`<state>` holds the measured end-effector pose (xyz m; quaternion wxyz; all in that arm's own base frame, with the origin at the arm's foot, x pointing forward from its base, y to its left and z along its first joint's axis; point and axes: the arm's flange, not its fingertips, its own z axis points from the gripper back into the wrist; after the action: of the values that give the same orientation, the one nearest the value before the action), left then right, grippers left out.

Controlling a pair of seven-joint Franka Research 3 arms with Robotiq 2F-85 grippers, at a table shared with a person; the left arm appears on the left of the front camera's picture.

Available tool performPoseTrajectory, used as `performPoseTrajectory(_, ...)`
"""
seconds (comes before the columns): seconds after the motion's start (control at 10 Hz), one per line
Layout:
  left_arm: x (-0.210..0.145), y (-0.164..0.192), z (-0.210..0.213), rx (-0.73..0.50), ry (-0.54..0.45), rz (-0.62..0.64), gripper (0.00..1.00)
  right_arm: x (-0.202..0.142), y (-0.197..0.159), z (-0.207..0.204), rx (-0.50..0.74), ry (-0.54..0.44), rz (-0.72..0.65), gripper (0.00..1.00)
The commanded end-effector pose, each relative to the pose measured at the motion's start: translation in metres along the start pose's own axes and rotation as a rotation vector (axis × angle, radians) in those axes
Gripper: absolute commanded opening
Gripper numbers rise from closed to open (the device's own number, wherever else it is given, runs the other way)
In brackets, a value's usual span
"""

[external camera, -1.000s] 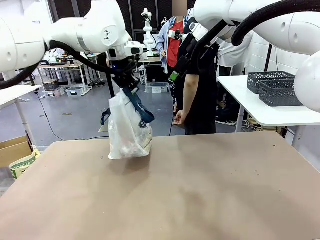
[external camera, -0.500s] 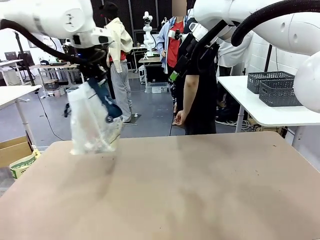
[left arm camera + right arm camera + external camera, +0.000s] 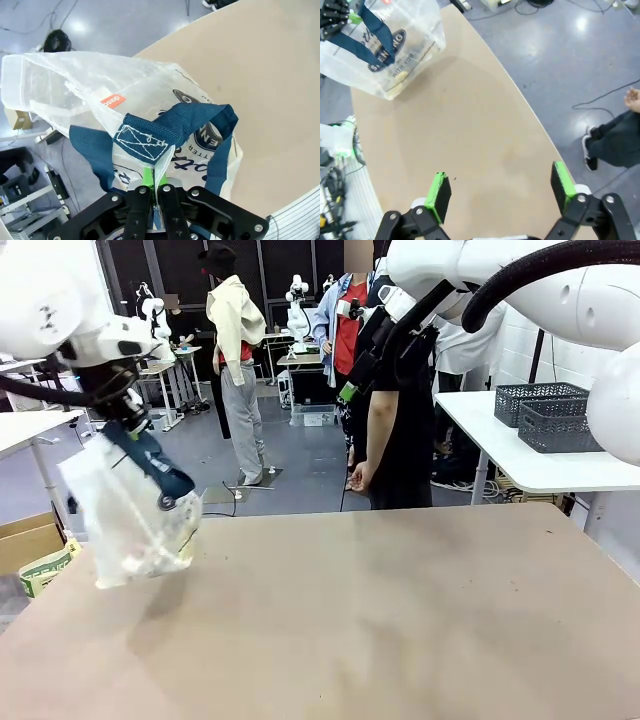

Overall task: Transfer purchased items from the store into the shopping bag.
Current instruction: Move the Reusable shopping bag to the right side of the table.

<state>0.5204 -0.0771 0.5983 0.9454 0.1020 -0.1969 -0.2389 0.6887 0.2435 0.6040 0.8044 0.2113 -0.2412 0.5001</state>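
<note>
The left gripper [image 3: 128,422] is fully closed on the navy blue strap handles of the translucent whitish crinkly plastic shopping bag [image 3: 135,515] and holds it in the air at the left edge of the light brown table [image 3: 400,620]. In the front view the bag hangs tilted, its bottom just above the table corner, and some pale small packed goods [image 3: 150,550] show through the plastic near the bottom; what they are cannot be told. In the left wrist view the 2 green pads [image 3: 147,176] are pressed together on the bag's top edge beside a stitched blue strap [image 3: 165,132], and the bag [image 3: 100,90] shows a dark oval logo and a small orange label.

The right gripper [image 3: 497,192] stands wide open and holds nothing. It hangs high above the bare table, its 2 green-padded fingers [image 3: 440,192] well apart. In this view the bag [image 3: 385,45] is far away at the other end of the table, with the left gripper [image 3: 340,17] on its handle.

A person in dark clothes [image 3: 400,410] stands at the far side of the table. On a white side table to the right sit 2 dark grey lattice plastic baskets [image 3: 550,412], well apart from the bag.
</note>
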Motion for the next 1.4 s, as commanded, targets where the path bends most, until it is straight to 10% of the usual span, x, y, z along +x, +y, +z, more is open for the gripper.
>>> performPoseTrajectory(0.0,-0.031,0.019,0.005,-0.013,-0.055,-0.055,0.0,0.008,-0.004,0.001,0.004,0.014,0.004,1.0)
performPoseTrajectory(1.3,-0.105,0.072,-0.064,-0.063,0.065,0.088,0.0,0.008,-0.004,0.001,0.004,0.014,0.004,1.0)
